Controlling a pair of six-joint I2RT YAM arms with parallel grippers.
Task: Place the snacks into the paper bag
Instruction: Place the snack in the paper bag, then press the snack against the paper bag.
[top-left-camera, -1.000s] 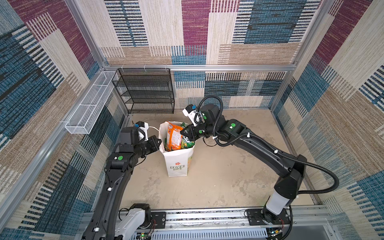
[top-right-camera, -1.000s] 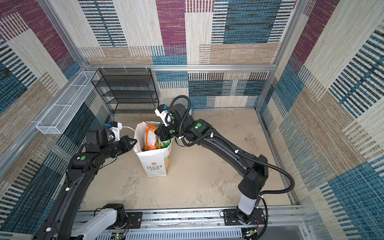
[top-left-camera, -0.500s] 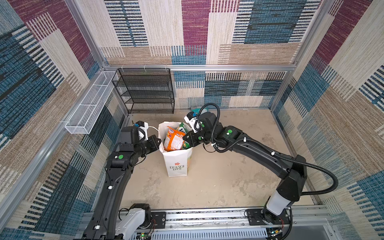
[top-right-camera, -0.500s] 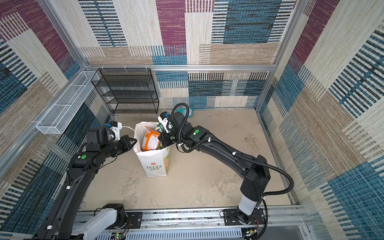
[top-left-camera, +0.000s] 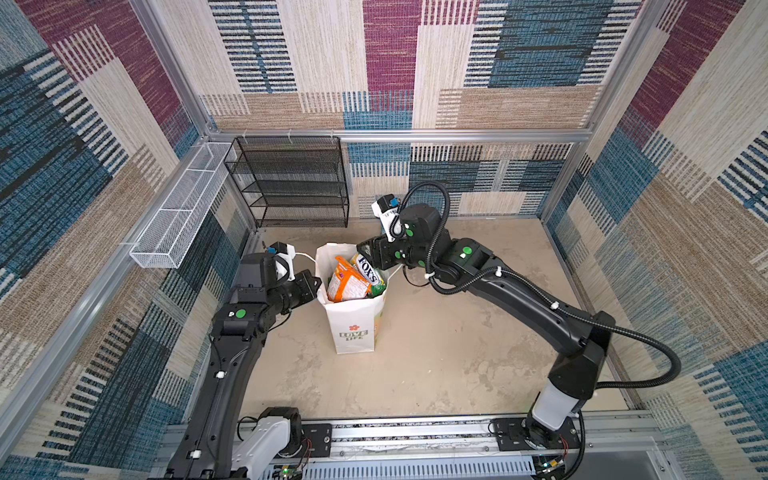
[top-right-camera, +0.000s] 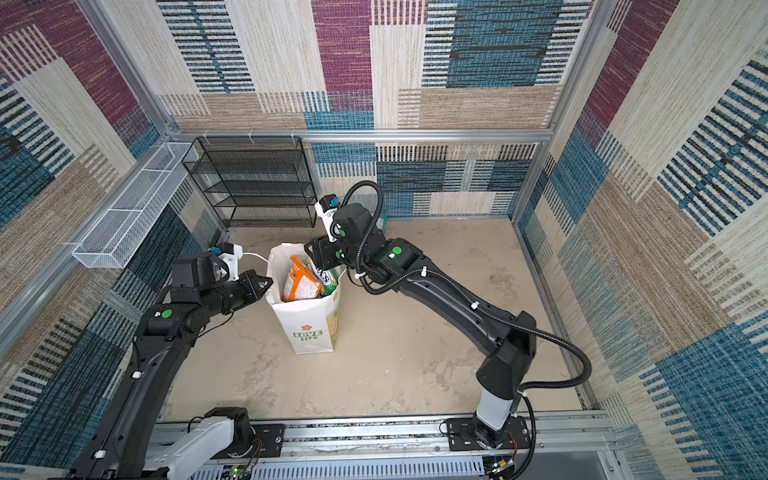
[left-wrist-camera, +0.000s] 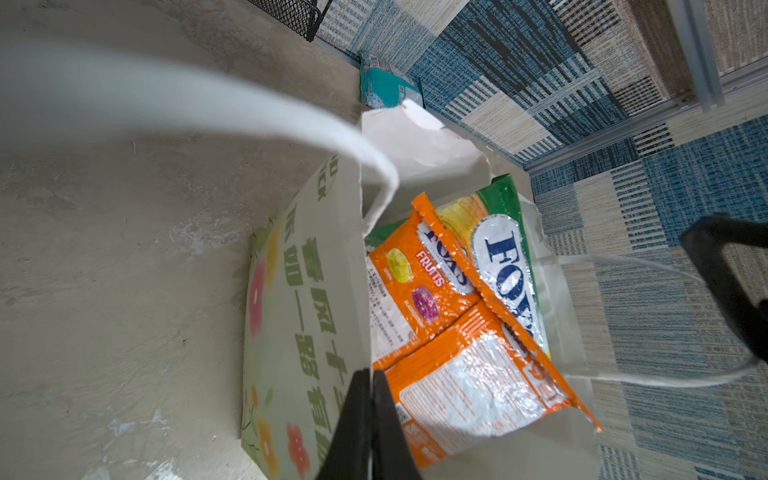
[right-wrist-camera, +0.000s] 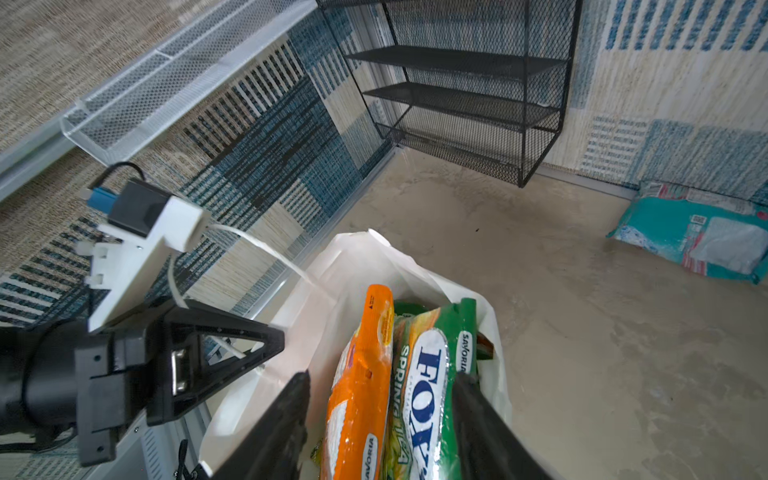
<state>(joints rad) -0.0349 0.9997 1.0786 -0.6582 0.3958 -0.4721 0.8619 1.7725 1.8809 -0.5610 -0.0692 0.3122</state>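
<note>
Fingers newly apart above glossy green packet

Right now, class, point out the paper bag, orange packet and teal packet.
paper bag (top-left-camera: 351, 318): in a top view, front panel.
orange packet (right-wrist-camera: 365, 353): right wrist view, upper face.
teal packet (left-wrist-camera: 386, 85): left wrist view, its middle.

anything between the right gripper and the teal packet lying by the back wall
Nothing visible: bare floor lies between the paper bag and the teal packet. The open right gripper is above the green packet standing in the bag, already clear of it.
</note>
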